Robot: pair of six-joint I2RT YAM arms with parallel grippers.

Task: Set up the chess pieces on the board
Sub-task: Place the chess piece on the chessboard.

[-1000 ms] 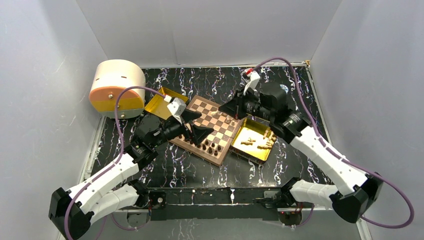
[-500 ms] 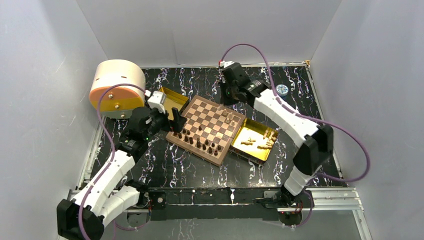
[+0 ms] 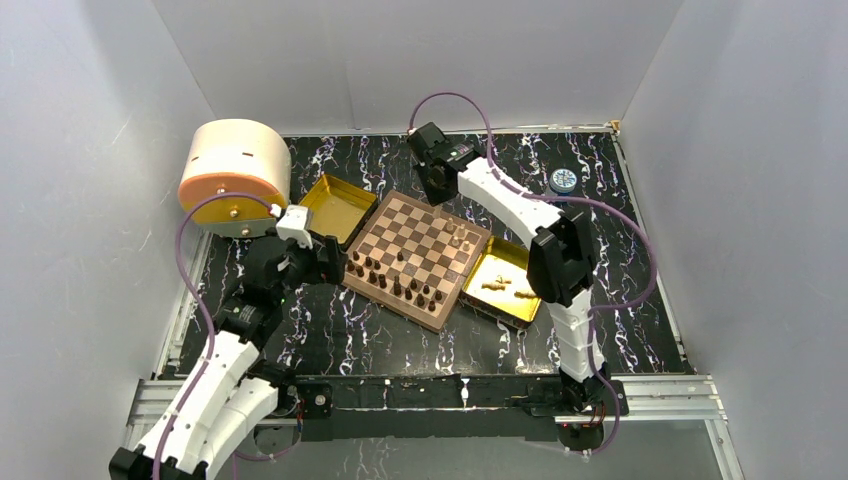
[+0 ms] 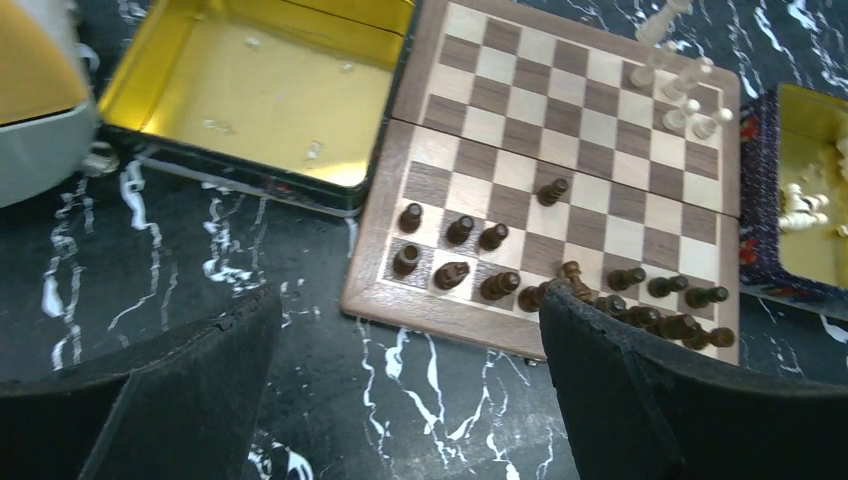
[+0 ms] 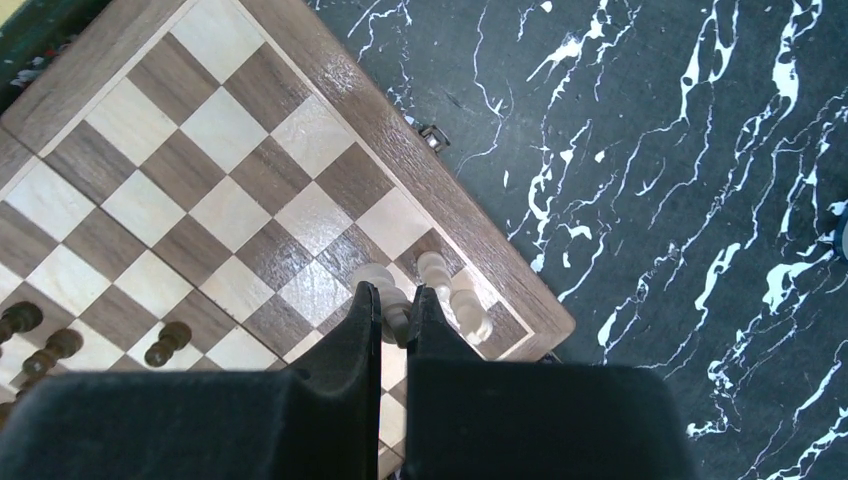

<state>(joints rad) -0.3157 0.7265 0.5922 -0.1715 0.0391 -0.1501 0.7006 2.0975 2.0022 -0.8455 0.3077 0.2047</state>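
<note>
Left pincer (image 4: 400,340): spread wide, drawn back off the board's (image 4: 520,140) near-left edge.
Right pincer (image 5: 393,305): closed tight, swung round to the board's far side.
Light pieces (image 5: 432,268): in view at its tips.

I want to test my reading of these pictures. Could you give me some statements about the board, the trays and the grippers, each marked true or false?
1. Several dark pieces stand on the board. True.
2. The left gripper is open. True.
3. The gold tray on the left is full of pieces. False: no pieces lie in it.
4. The gold tray on the right is empty. False: several light pieces lie in it.
5. The right gripper is wide open. False: it is shut, above the board's corner.
</note>
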